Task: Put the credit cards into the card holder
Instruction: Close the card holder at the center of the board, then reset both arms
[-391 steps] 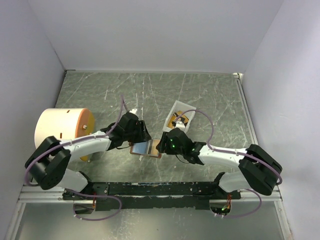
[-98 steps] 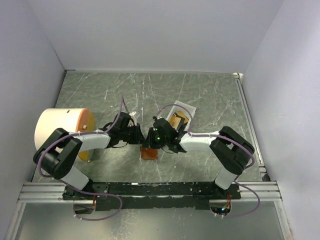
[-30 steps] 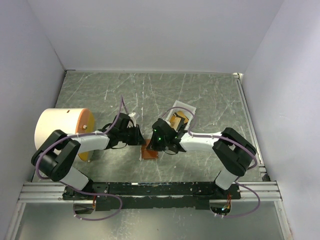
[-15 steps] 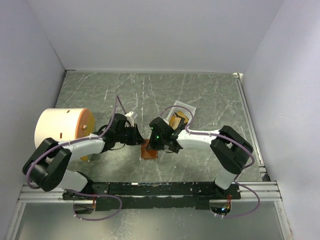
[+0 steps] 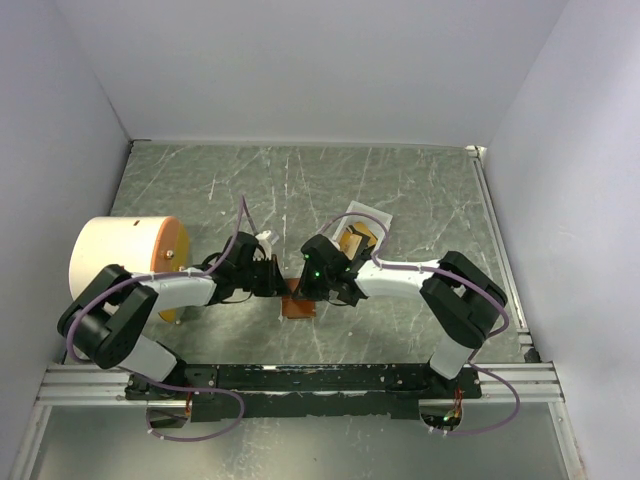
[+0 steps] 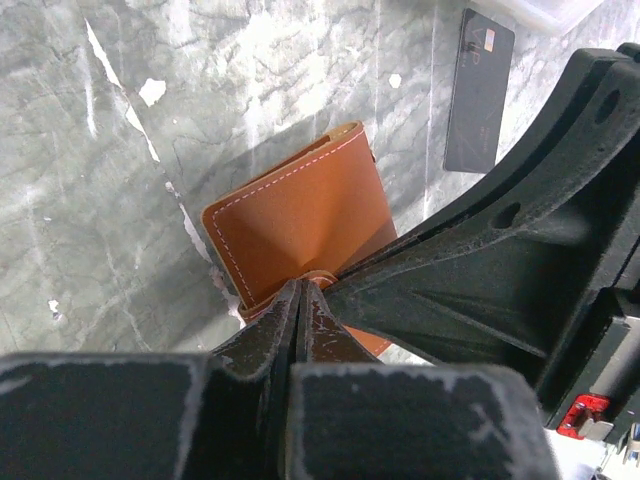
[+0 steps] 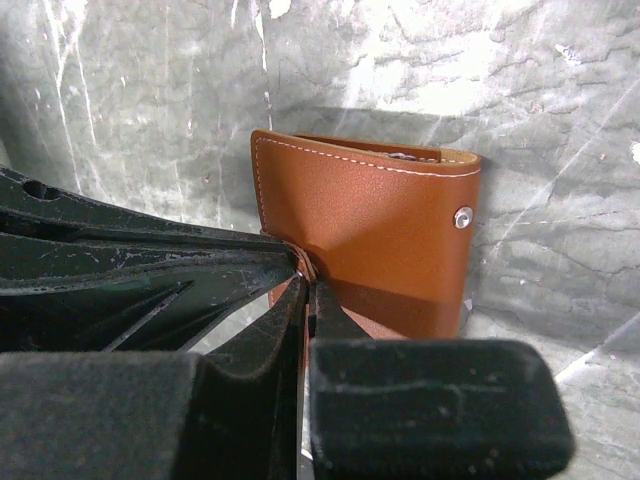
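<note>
Tan-brown leather with pale stitched border on card holder [image 7: 370,240]; silvery snap button [image 7: 462,217]. Near-black face on credit card [image 6: 478,92]. Grey-green marble pattern with white veins on table [image 5: 420,190]. Matte black on left gripper [image 6: 300,305] and right gripper [image 7: 305,280]. White shells, black joints on arms [image 5: 400,281]. Pale peach side, orange end on drum [image 5: 115,255].

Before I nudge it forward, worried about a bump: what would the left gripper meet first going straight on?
The card holder: the left gripper, shut, seems to pinch its near flap, with the right gripper close beside.
</note>
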You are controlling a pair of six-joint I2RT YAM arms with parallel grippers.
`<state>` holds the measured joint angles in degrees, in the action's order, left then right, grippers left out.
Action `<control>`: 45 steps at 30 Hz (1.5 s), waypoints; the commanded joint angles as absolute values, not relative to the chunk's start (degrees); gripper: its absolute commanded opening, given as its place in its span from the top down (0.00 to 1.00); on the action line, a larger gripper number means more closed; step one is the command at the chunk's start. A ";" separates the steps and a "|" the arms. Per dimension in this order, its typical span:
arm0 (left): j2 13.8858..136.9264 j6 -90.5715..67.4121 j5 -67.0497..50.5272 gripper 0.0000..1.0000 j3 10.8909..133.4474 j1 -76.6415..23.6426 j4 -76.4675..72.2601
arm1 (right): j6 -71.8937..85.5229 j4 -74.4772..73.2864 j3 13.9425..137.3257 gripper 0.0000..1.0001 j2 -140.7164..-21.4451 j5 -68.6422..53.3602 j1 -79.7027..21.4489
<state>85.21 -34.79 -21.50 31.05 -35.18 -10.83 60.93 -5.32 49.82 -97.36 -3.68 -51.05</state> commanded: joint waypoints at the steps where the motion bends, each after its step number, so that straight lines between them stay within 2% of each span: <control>1: 87.84 -34.37 -21.93 0.93 31.50 -36.81 -11.13 | 60.02 -11.65 46.01 1.00 -101.60 -0.12 -50.75; 9: 87.92 -34.09 -14.12 0.93 33.56 -40.82 -3.08 | 61.07 -10.00 44.15 1.00 -101.06 -1.60 -49.66; 16: 86.37 -35.26 -12.61 0.93 34.34 -41.79 -1.74 | 58.06 -10.41 47.08 1.00 -99.03 -1.41 -49.49; 17: 85.57 -35.39 -12.63 0.93 35.05 -41.75 -1.38 | 57.50 -10.15 47.57 0.99 -98.00 -1.69 -49.48; 18: 84.89 -35.38 -12.60 0.93 35.85 -41.75 -0.82 | 57.54 -10.32 47.81 0.91 -96.81 -1.80 -49.50; 21: 82.68 -35.68 -12.47 0.91 38.04 -41.75 0.70 | 56.90 -10.31 48.45 0.78 -93.02 -1.82 -49.50; 25: 78.58 -35.55 -10.95 0.82 40.54 -41.78 1.22 | 53.81 -9.48 48.55 0.63 -87.07 -1.31 -49.53; 29: 74.85 -34.10 -6.64 0.74 44.99 -41.83 6.74 | 48.23 -10.18 47.22 0.62 -80.15 2.50 -49.49; 31: 72.39 -32.92 -4.49 0.67 47.86 -41.75 10.52 | 45.58 -9.67 45.43 0.57 -76.05 4.05 -49.48; 33: 69.84 -31.71 -2.71 0.56 51.13 -41.77 14.08 | 43.67 -9.80 44.57 0.47 -70.98 5.92 -49.48; 34: 68.64 -31.14 -1.95 0.40 52.58 -41.75 15.87 | 43.26 -10.63 44.59 0.36 -68.96 7.61 -49.50; 35: 67.49 -30.40 -1.31 0.07 53.92 -41.81 17.32 | 43.24 -12.81 44.89 0.28 -67.31 9.48 -49.49; 36: 66.04 -29.70 -0.34 0.00 55.17 -41.78 19.42 | 42.90 -14.61 45.45 0.21 -65.51 12.09 -49.50; 37: 65.02 -29.20 0.11 0.01 56.32 -41.82 20.91 | 42.38 -16.13 46.02 0.08 -63.89 13.79 -49.47; 38: 63.78 -28.73 0.64 0.01 57.36 -41.76 22.25 | 41.95 -17.68 46.47 0.01 -62.24 15.51 -49.50; 45: 53.80 -29.71 3.76 0.01 59.89 -41.81 26.36 | 41.74 -25.56 48.34 0.00 -51.81 25.54 -49.51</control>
<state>58.19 -29.98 0.47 57.93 -41.47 20.97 42.57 -19.35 46.06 -55.68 16.86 -49.56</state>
